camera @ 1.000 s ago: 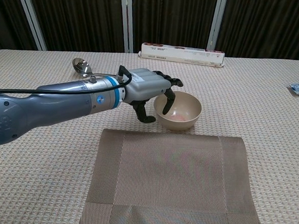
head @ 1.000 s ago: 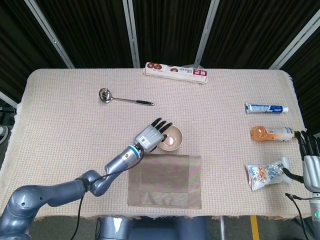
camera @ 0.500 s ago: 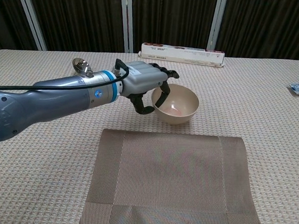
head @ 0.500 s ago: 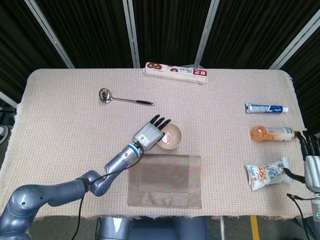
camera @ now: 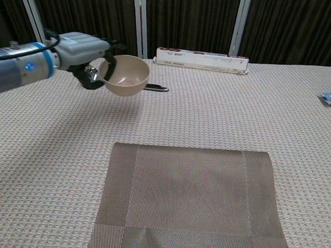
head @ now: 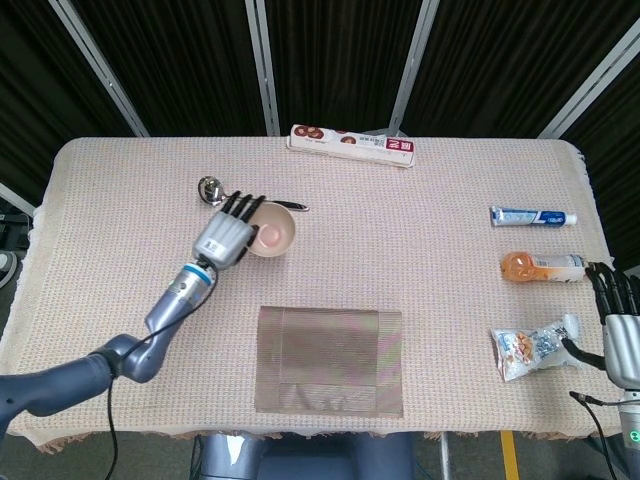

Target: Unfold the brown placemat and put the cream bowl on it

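Cream bowl (camera: 124, 75) gripped by left hand (head: 226, 236) above bench; being carried left, away from brown placemat (head: 330, 360).

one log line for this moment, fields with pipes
left hand: holds cream bowl in air | right hand: idle at table edge | brown placemat: flat, bare | bowl on mat: not yet

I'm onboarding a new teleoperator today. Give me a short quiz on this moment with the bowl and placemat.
1. True or false: the cream bowl sits on the brown placemat.
2. Which hand holds the bowl? A. left hand B. right hand
3. Fill in: the placemat lies ____ on the table.

Key: 1 false, it is held up in the air away from the mat; 2 A; 3 unfolded, flat.
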You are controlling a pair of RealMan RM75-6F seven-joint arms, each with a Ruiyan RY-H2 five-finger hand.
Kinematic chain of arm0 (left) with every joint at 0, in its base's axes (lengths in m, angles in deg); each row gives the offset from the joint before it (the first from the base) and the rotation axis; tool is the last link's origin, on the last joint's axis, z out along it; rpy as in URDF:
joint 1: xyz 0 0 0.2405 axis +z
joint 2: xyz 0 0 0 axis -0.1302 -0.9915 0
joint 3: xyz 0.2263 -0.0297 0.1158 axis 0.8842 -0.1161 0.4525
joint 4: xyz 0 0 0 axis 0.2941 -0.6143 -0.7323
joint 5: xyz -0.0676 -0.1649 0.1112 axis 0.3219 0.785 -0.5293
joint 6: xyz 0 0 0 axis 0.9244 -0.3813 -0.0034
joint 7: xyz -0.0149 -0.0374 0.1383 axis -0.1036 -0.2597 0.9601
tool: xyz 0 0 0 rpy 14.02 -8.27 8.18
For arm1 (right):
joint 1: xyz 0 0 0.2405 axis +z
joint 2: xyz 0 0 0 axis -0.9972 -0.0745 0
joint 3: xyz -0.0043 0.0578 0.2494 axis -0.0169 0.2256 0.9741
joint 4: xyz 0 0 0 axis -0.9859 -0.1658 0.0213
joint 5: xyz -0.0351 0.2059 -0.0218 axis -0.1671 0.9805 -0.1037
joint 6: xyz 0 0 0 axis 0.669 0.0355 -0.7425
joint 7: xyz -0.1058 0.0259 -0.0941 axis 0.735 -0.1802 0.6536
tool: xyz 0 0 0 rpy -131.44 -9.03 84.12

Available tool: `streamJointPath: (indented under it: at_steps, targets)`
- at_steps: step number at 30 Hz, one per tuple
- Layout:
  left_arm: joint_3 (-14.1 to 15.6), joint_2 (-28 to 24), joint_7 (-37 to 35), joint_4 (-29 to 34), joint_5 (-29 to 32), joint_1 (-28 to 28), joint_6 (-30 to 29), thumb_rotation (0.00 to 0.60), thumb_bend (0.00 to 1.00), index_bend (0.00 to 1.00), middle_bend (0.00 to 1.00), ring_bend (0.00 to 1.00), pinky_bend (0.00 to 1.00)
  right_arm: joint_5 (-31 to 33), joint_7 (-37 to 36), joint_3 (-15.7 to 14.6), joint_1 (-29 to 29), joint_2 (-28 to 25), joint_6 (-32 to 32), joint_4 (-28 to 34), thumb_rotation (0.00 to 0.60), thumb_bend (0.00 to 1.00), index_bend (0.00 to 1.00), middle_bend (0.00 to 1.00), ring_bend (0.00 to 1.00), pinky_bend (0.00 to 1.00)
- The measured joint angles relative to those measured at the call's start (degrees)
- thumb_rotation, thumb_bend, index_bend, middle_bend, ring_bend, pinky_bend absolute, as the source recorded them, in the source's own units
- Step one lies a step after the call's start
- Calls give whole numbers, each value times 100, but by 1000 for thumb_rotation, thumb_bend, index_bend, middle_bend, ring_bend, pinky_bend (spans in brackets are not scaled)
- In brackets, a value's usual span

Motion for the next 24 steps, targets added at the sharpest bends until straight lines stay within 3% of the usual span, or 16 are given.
streamJointPath:
  at_steps: [7,17,18,20,22,24]
  targets:
    - [361,-692,-866,-139,178,886,-177,600,442,702,0,0,0,-135,61,-48,-10,-25,73,127,600,0,0,0,0,0]
    - [765,-767,-2192,-1222,5,1471,-167,600,441,683,0,0,0,-203,173,-68,6,-26,98,220,600,0,0,0,0,0]
    - [778,-750,-2247,-1270,-20,1483,-162,600,431,632,0,0,0,-204,186,-70,9,-24,94,224,600,0,0,0,0,0]
    - [817,-674,-2403,-1408,-128,1508,-151,600,335,440,0,0,0,-207,200,-72,13,-22,89,237,600,0,0,0,0,0]
    - [839,-610,-2515,-1464,-205,1524,-152,600,165,140,0,0,0,-212,206,-76,18,-22,84,254,600,0,0,0,0,0]
    - [840,-581,-2613,-1468,-245,1541,-184,600,105,17,0,0,0,-226,213,-82,25,-23,77,265,600,0,0,0,0,0]
